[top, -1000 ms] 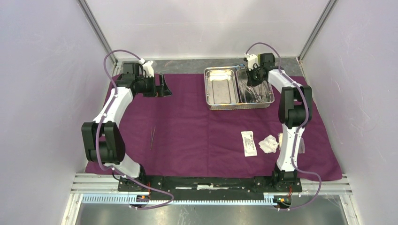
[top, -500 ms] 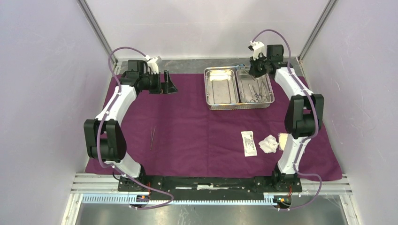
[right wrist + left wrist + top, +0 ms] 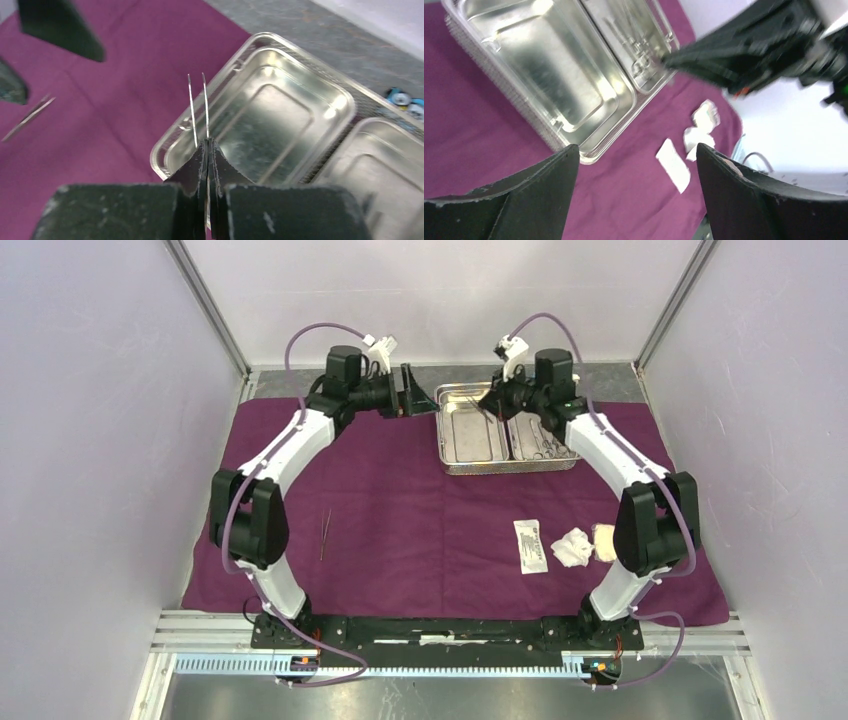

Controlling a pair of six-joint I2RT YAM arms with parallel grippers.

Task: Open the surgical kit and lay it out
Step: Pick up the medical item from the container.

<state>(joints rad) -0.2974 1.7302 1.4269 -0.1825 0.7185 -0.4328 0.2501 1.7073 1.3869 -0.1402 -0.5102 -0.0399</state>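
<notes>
The right gripper pinches slim steel tweezers above the left compartment of the steel tray, which rests on the plum cloth. The left gripper (jaws spread wide, holding nothing) hovers just left of the tray; a white packet and gauze lie on its near side.

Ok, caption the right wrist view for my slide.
Right gripper pinches slim steel tweezers over an empty compartment of the steel tray on purple cloth.
</notes>
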